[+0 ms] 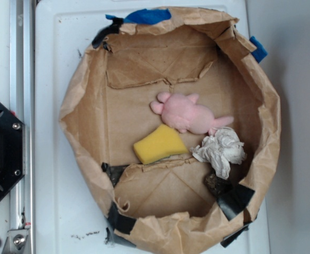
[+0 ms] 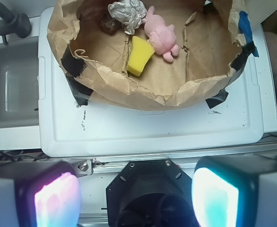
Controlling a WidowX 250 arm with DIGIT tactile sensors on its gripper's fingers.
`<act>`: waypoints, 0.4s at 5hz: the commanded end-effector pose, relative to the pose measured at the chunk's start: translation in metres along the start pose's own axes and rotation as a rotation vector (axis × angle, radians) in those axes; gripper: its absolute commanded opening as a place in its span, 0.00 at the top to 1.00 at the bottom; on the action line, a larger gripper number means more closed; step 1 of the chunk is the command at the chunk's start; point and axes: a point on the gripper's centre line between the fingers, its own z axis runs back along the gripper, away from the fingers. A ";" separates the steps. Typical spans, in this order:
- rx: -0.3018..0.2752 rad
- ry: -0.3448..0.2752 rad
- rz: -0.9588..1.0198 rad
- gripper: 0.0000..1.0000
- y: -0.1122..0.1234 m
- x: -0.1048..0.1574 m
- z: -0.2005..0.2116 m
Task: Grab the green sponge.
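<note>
Brown paper, creased and taped with black and blue strips, formed a shallow bin (image 1: 86,106) on the white bench (image 1: 54,201) in the exterior view. Its raised walls seemed meant to keep loose items from sliding off. The green sponge (image 1: 159,144), mostly yellow with a pale greenish layer along its lower edge, lay near the middle of the bin floor. The pink plush (image 1: 189,114) lay just above and to its right, touching or nearly touching the sponge's upper corner. The white paper wad (image 1: 219,150) sat just right of the sponge, close but apparently apart. No gripper showed in this view, only a black robot base (image 1: 1,153) at the left edge.

From the wrist view the gripper (image 2: 136,194) hung well back from the bin, over the near edge of the bench, its two pads (image 2: 58,198) spread wide with nothing between them. The sponge sat in the near half of the bin, plush against its right corner, paper wad beyond it. A sink (image 2: 11,90) with a dark faucet lay to the left. Judged from this, the plush would crowd one jaw on descent, and the bin's near wall stood between gripper and sponge, so an approach from above looked cleanest.
</note>
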 end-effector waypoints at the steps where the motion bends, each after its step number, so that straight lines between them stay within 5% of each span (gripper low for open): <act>1: 0.000 0.000 0.000 0.00 0.000 0.000 0.000; 2: -0.029 -0.010 0.074 0.00 -0.005 0.027 -0.002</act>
